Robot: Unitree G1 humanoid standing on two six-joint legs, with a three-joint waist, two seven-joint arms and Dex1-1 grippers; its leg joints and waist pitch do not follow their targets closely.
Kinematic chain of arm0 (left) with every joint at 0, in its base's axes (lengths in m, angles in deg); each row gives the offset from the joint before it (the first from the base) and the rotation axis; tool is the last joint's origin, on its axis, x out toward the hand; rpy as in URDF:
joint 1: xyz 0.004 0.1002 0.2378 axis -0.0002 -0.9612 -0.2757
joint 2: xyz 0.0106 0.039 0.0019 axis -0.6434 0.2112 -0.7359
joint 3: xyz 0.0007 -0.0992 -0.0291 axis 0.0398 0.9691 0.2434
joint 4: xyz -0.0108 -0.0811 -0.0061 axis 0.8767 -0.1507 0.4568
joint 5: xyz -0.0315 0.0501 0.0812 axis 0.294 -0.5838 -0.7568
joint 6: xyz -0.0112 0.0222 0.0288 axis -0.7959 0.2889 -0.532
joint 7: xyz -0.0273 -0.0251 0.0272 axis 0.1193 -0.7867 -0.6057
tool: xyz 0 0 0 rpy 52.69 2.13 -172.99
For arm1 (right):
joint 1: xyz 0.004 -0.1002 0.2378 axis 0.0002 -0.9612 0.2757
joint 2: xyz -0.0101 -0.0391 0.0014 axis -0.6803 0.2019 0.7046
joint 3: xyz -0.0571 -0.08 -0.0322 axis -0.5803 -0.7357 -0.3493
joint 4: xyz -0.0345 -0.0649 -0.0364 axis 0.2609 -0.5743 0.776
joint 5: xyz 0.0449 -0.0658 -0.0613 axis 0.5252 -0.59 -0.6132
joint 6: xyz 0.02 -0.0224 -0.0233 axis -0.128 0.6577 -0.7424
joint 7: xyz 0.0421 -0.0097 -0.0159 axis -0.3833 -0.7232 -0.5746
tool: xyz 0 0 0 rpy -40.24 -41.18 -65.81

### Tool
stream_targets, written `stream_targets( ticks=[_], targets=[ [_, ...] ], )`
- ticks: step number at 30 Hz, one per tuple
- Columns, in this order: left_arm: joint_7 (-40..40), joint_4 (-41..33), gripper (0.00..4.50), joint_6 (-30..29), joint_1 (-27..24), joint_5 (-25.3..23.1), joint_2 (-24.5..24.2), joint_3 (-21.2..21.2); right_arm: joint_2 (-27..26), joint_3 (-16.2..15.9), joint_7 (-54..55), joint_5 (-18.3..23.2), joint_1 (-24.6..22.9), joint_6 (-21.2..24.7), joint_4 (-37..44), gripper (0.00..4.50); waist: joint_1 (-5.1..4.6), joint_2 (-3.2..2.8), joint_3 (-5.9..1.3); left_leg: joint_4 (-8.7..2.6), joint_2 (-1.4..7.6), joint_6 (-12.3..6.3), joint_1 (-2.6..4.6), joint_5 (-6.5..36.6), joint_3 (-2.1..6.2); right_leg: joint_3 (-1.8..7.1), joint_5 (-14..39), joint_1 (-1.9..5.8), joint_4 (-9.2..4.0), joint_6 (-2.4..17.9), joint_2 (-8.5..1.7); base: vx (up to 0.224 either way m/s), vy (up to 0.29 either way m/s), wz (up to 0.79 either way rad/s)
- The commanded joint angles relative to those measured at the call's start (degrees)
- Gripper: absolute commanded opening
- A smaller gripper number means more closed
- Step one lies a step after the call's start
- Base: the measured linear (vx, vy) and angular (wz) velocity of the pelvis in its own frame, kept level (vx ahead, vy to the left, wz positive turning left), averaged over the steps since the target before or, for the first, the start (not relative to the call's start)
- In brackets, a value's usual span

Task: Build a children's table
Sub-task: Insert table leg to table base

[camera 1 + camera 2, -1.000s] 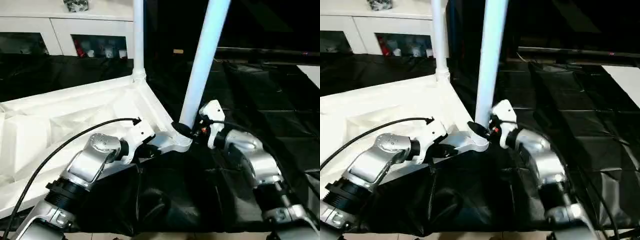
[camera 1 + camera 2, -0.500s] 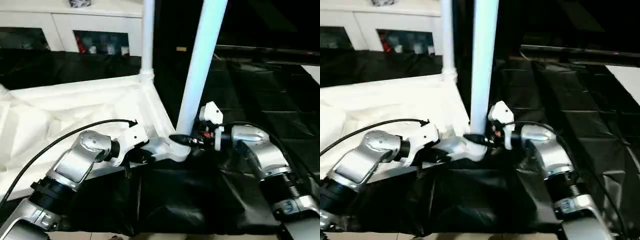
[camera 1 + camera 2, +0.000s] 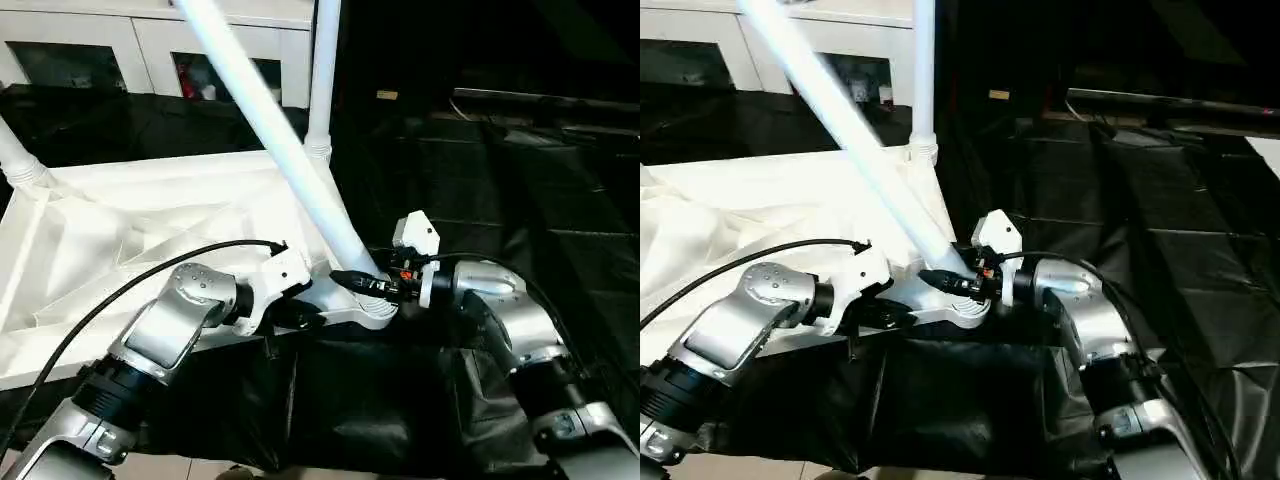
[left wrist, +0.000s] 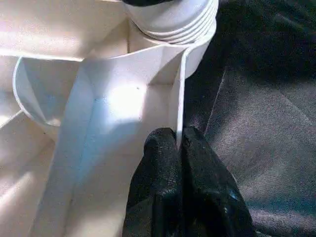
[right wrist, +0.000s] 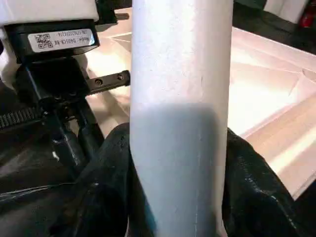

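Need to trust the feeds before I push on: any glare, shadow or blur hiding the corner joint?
Left wrist view: glare washes out the table rib; fingers sharp. Right wrist view: the leg is soft, its lower part shaded. Head views: the tilted leg looks streaked, the corner socket readable.

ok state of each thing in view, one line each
table top: upside down, ribbed underside up
near leg: tilted, lower end at the near corner socket
far leg: upright in its socket
left gripper: shut on the table top's thin rim
right gripper: shut on the near leg
cabinet: doors closed
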State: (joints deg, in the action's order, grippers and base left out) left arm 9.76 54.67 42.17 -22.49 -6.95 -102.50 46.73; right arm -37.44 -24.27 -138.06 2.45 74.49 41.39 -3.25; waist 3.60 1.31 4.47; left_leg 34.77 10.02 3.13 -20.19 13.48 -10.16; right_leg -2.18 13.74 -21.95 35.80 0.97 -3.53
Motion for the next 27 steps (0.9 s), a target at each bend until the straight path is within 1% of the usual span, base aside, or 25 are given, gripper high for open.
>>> stream_targets(
  ticks=[1,2,4,6,7,8,10,11,12,13,14,15,16,17,18,19,20,21,22,23,24,25,26,27],
  targets=[
    [-2.42,-2.11,0.00,0.54,1.46,0.97,0.81,1.98,-0.36,-1.66,0.80,-0.57,-3.96,2.39,-2.91,1.87,-0.44,-0.52,-2.30,-4.85,3.57,-4.10,0.56,0.91,0.96,3.08,-4.86,2.14,-3.40,17.21,-4.83,0.000,0.000,0.00],
    [-2.46,-2.05,0.00,0.56,1.48,0.90,0.78,1.99,-0.55,-1.06,1.31,-0.14,-4.04,2.41,-2.78,1.87,-0.45,-0.61,-2.34,-4.86,3.55,-4.20,0.49,0.75,1.01,3.07,-4.98,2.21,-3.39,17.23,-4.88,0.000,0.000,0.00],
    [-2.57,-1.88,0.00,0.57,1.56,0.66,0.64,2.05,-1.10,0.81,2.80,0.98,-4.10,2.48,-2.18,1.87,-0.45,-0.52,-2.27,-4.96,3.59,-4.31,0.40,1.40,1.00,3.06,-4.01,2.27,-3.57,17.18,-4.98,0.000,0.000,0.00],
    [-2.65,-1.83,0.00,0.46,1.59,0.57,0.60,2.14,-1.35,1.52,3.35,1.41,-4.06,2.51,-1.81,1.87,-0.51,-0.58,-2.24,-5.04,3.64,-4.14,0.44,1.61,1.02,3.04,-3.48,2.19,-3.62,17.08,-4.94,0.000,0.000,0.00],
    [-3.06,-1.67,0.00,0.86,1.56,0.18,0.47,2.35,-1.82,2.95,4.40,2.49,-3.96,2.71,-0.86,1.87,-0.44,-1.02,-2.49,-4.98,3.63,-3.92,0.54,1.58,1.06,3.01,-3.54,2.28,-3.56,17.14,-4.95,0.000,0.000,0.00],
    [-3.06,-1.67,0.00,0.86,1.56,0.17,0.47,2.35,-1.83,2.96,4.41,2.50,-3.96,2.71,-0.85,1.87,-0.57,-0.83,-2.43,-5.02,3.64,-3.91,0.51,1.60,1.00,3.00,-3.71,2.22,-3.62,17.16,-4.90,0.000,0.000,0.00],
    [-3.31,-2.63,0.00,2.05,0.97,0.94,0.48,3.55,-2.53,4.37,5.34,3.63,-3.77,3.02,-0.16,1.87,-0.40,-1.13,-2.90,-4.90,3.61,-3.75,0.45,1.21,1.11,2.96,-4.72,2.58,-3.43,17.42,-4.95,0.000,0.000,0.00],
    [-3.38,-2.76,0.00,2.02,0.91,1.06,0.51,3.71,-2.59,4.44,5.41,3.69,-3.77,3.02,-0.11,1.87,-0.51,-0.98,-2.85,-4.89,3.60,-3.77,0.42,1.05,1.03,2.96,-5.06,2.52,-3.45,17.47,-4.93,0.000,0.000,0.00],
    [-3.73,-3.39,0.00,1.22,0.75,1.98,0.86,4.75,-2.80,4.63,5.74,3.87,-3.82,2.97,0.06,1.87,-0.47,-0.97,-2.89,-4.82,3.57,-3.95,0.32,0.07,1.06,2.93,-6.05,2.59,-3.29,17.66,-4.94,0.000,0.000,0.00],
    [-4.05,-3.81,0.45,-0.17,0.77,3.17,1.39,5.94,-2.93,4.63,6.00,3.91,-3.85,2.84,0.04,1.87,-0.50,-1.03,-3.22,-4.56,3.45,-4.21,0.22,-1.40,1.04,2.91,-8.01,2.81,-2.95,18.10,-4.98,0.000,0.000,0.00],
    [-4.34,-4.52,0.45,-0.90,0.81,4.08,1.50,7.15,-3.12,4.58,6.19,3.92,-3.93,2.53,-0.01,1.87,-0.46,-0.91,-3.43,-4.36,3.37,-4.87,0.12,-3.07,0.99,2.91,-10.08,2.89,-2.72,18.48,-5.01,0.000,0.000,0.00],
    [-4.58,-5.02,0.57,-1.31,0.84,4.68,1.52,7.94,-3.26,4.56,6.34,3.93,-3.99,2.32,-0.02,1.87,-0.40,-0.99,-3.47,-4.27,3.30,-5.24,0.05,-3.89,1.02,2.86,-11.01,2.88,-2.64,18.67,-4.95,0.000,0.000,0.00],
    [-5.80,-5.33,0.60,-1.93,1.06,4.68,1.30,9.14,-3.58,4.61,6.52,4.03,-4.04,2.13,-0.14,1.87,-0.26,-1.04,-3.83,-4.03,3.35,-6.01,0.06,-5.55,1.01,2.81,-13.54,2.96,-2.37,19.30,-5.02,0.000,0.000,0.00],
    [-6.34,-5.37,0.68,-2.16,1.18,4.62,1.24,9.58,-3.70,4.63,6.59,4.05,-4.04,2.05,-0.20,1.87,-0.32,-1.00,-3.90,-3.91,3.38,-6.41,-0.04,-6.09,0.98,2.77,-14.88,2.94,-2.20,19.65,-4.90,0.000,0.000,0.00],
    [-8.33,-4.66,0.87,-2.70,1.90,4.21,1.39,10.81,-3.93,4.71,6.75,4.18,-4.04,2.06,-0.11,1.87,-0.35,-0.77,-3.70,-3.90,3.24,-7.22,-0.16,-5.83,0.94,2.68,-14.80,2.93,-2.39,19.71,-4.78,0.000,0.000,0.00],
    [-10.53,-3.67,0.87,-3.11,2.90,3.58,1.56,12.03,-4.11,4.81,6.91,4.30,-3.97,2.06,0.06,1.87,-0.40,-0.69,-3.73,-3.86,3.21,-7.38,-0.17,-5.41,0.90,2.68,-14.21,2.98,-2.37,19.65,-4.77,0.000,0.000,0.00],
    [-12.86,-2.37,0.90,-3.66,4.17,2.99,1.92,13.36,-4.27,5.00,7.06,4.40,-3.82,2.15,0.27,1.87,-0.36,-0.51,-3.82,-3.88,3.26,-7.39,-0.03,-4.47,0.93,2.64,-11.76,3.04,-2.57,19.29,-4.85,0.000,0.000,0.00],
    [-13.07,-2.27,0.90,-3.83,4.32,3.02,2.00,13.53,-4.26,5.03,7.06,4.43,-3.79,2.18,0.31,1.87,-0.31,-0.61,-3.77,-3.91,3.27,-7.25,-0.04,-4.46,0.99,2.64,-11.04,3.03,-2.53,19.19,-4.89,0.000,0.000,0.00],
    [-15.16,-1.28,0.90,-5.24,5.84,3.01,2.73,14.96,-4.17,5.30,7.00,4.71,-3.46,2.37,0.61,1.87,-0.35,-0.24,-3.97,-3.89,3.28,-7.21,-0.03,-4.71,0.98,2.62,-10.60,3.18,-2.51,19.04,-4.87,0.000,0.000,0.00],
    [-15.16,-1.28,0.90,-5.24,5.84,3.01,2.73,14.96,-4.17,5.30,7.00,4.71,-3.46,2.37,0.61,1.87,-0.25,-0.58,-3.99,-3.79,3.28,-7.16,0.07,-5.59,1.02,2.58,-10.58,2.99,-2.38,18.99,-4.82,0.000,0.000,0.00],
    [-17.20,-0.43,0.90,-6.08,7.19,2.72,3.38,16.02,-4.04,5.48,6.96,4.94,-3.25,2.51,1.06,1.87,-0.29,-0.58,-4.11,-3.67,3.27,-7.34,0.05,-6.58,0.97,2.60,-11.56,2.99,-2.22,18.92,-4.76,0.000,0.000,0.00],
    [-18.58,0.21,0.90,-6.75,8.08,2.56,3.88,16.67,-3.97,5.59,6.94,5.11,-3.09,2.64,1.34,1.87,-0.31,-0.35,-4.28,-3.54,3.23,-7.55,0.16,-7.21,0.93,2.59,-12.32,2.99,-2.11,19.00,-4.70,0.000,0.000,0.00],
    [-22.82,1.73,0.90,-7.99,10.19,2.55,5.55,18.27,-3.82,5.78,6.94,5.40,-2.78,3.03,2.14,1.87,-0.12,-0.39,-4.54,-3.26,3.06,-8.35,0.06,-9.00,0.93,2.57,-14.46,3.07,-1.87,19.29,-4.70,0.000,0.000,0.00],
    [-23.04,1.84,0.90,-8.01,10.31,2.54,5.67,18.32,-3.81,5.79,6.93,5.41,-2.74,3.04,2.16,1.87,-0.12,-0.35,-4.56,-3.20,3.01,-8.53,0.00,-9.28,0.91,2.56,-15.09,3.11,-1.81,19.35,-4.65,0.000,0.000,0.00]
  ],
)
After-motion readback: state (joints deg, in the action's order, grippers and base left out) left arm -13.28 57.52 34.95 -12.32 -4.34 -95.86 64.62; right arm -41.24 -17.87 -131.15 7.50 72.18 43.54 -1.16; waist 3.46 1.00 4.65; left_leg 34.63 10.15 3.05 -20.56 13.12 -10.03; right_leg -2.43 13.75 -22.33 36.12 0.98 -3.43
